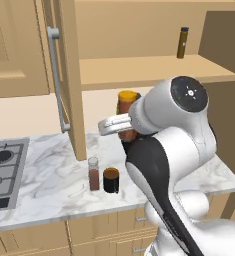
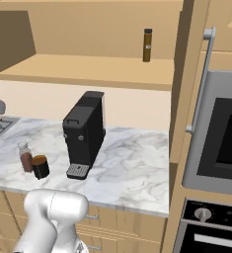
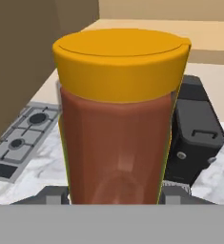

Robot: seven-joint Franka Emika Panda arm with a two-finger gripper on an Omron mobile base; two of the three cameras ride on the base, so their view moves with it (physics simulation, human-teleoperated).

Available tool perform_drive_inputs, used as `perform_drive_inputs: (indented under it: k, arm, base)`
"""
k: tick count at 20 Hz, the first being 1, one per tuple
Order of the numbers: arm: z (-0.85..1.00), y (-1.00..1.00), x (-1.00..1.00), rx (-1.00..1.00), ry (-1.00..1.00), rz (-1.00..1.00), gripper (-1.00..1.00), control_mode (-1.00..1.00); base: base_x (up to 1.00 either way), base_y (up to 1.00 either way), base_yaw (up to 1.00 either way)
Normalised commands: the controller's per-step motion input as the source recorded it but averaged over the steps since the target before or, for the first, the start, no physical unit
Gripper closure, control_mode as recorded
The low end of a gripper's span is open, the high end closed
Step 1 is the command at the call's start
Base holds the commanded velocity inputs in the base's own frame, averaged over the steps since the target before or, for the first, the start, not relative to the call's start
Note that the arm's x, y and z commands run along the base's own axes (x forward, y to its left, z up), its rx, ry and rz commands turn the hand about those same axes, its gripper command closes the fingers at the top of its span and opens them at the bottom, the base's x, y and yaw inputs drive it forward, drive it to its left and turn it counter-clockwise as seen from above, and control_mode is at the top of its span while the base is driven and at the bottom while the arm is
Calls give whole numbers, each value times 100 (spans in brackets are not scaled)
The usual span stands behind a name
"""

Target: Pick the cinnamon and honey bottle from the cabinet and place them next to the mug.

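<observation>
Jaws clamped on honey bottle, 1 finger each side.

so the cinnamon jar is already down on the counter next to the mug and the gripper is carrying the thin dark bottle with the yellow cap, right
Not quite. The gripper carries the honey bottle, as the hand view shows. The thin dark bottle stands on the cabinet shelf. The cinnamon is indeed beside the mug.

Cinnamon beside mug, left of coffee machine.
</observation>
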Motion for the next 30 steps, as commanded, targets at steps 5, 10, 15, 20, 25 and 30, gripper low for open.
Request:
perform_drive_inputs:
  k: [5,10,15,20,25,30]
  arm:
    - [-71,20,-34,0,11,8,100,-100]
    - [-54,2,-19,0,3,2,100,-100]
    - [-47,10,-3,0,0,0,100,-100]
    - [-45,25,-4,0,0,0,100,-100]
    - [-44,39,-13,0,0,0,100,-100]
    - [-45,31,-1,0,0,-5,100,-100]
  base:
    - [0,0,0]
    - [0,0,0]
    - [0,0,0]
    - [0,0,0]
    - [0,0,0]
    - [0,0,0]
